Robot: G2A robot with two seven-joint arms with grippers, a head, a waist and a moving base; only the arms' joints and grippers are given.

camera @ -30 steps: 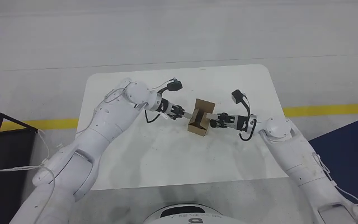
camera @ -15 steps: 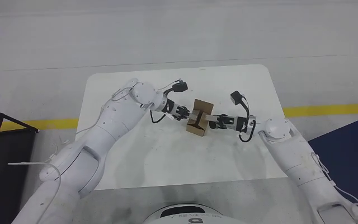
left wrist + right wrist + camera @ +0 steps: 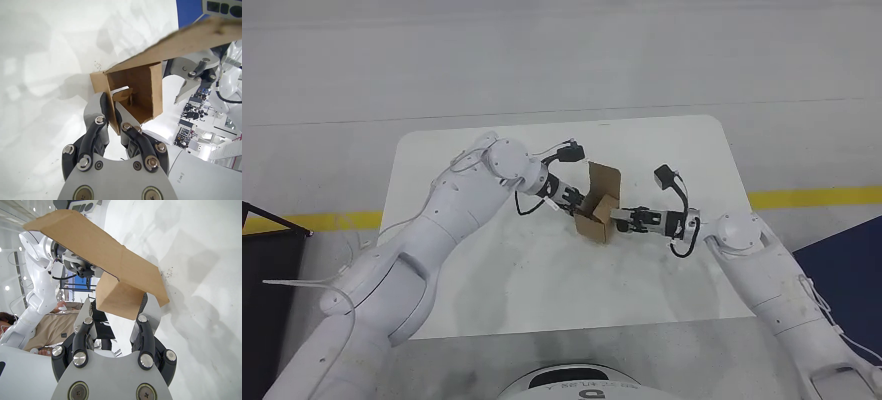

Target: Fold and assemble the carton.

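Observation:
A small brown carton (image 3: 594,212) stands near the middle of the white table (image 3: 482,280), its open side facing the left arm and its lid flap (image 3: 605,181) raised toward the back. My left gripper (image 3: 111,111) is shut on one side wall of the carton (image 3: 136,91), with one finger inside the box and one outside. At the opposite end, my right gripper (image 3: 115,306) is open and straddles a lower corner of the carton (image 3: 117,300). One pad (image 3: 143,301) touches the cardboard and the other finger (image 3: 88,308) stands just clear of it.
The white tabletop has bare room in front of the carton and on both sides. Its back edge (image 3: 562,128) lies a short way behind the raised flap. Grey floor with a yellow line (image 3: 822,195) surrounds the table.
The left arm has swung its wrist in toward the carton and turned it. The carton is now tilted, with the lid flap lifted toward the back. The right gripper edged closer to the box.

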